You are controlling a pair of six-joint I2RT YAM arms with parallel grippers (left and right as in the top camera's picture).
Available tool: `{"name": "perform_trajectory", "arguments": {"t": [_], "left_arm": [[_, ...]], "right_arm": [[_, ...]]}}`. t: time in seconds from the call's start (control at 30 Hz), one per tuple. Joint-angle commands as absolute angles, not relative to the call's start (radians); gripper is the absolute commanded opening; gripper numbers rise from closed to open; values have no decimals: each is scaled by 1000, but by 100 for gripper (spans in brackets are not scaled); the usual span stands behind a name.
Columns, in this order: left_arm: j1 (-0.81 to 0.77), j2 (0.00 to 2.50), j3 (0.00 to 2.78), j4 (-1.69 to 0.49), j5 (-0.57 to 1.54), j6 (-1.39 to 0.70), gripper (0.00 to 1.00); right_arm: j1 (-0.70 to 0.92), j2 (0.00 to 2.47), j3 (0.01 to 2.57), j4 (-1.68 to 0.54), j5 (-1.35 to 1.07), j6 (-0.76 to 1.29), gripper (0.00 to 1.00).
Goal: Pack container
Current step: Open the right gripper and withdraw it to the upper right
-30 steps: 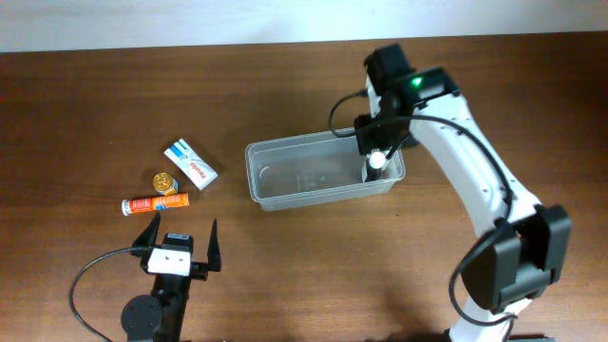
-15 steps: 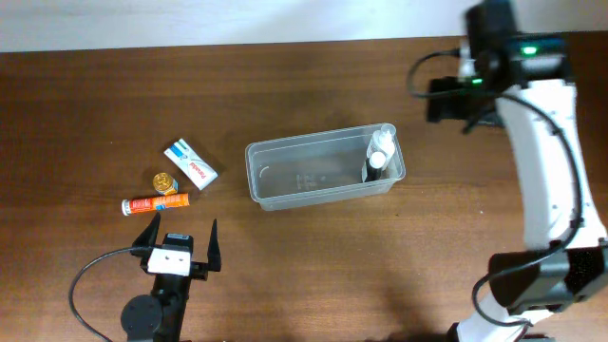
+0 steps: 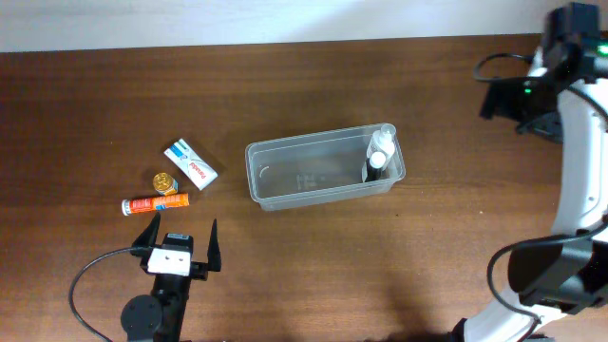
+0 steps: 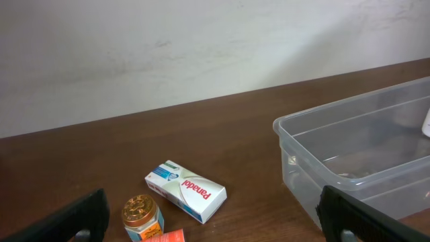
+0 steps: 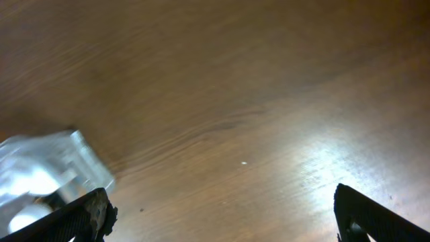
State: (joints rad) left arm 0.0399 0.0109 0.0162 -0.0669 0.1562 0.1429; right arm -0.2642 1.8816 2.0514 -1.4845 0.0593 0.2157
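Overhead view: the container (image 3: 304,179) sits about mid-worktop (image 3: 399,275) with two small bottles (image 3: 378,157) already inside, up against its right end wall. Well off to the left lie a box (image 3: 190,163), a jar (image 3: 165,180) and a tube (image 3: 154,203), none packed yet. Just below the tube the left gripper (image 3: 182,234) has its jaws wide apart and holds nothing. Way out at the far right edge, the right gripper (image 5: 222,225) is spread wide and empty too. My worry: the container looks light, so a clumsy drop-in could shove it or knock the bottles over. The jar's round and the tube lies flat, so either might squirt out of a pinch.
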Motion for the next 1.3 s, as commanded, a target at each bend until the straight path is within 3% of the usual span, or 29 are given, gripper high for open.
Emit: {"name": "perform_trajectory", "arguments": {"t": [0.0, 1.03, 1.27], "left_arm": [[45, 5, 9, -66, 150, 163, 99], [45, 5, 9, -60, 79, 181, 99], [44, 39, 41, 96, 311, 181, 99]], "right_arm": [[-311, 1912, 2051, -1479, 45, 253, 98], [-328, 1921, 2051, -1477, 34, 252, 98], [-328, 1921, 2051, -1477, 34, 252, 98]]}}
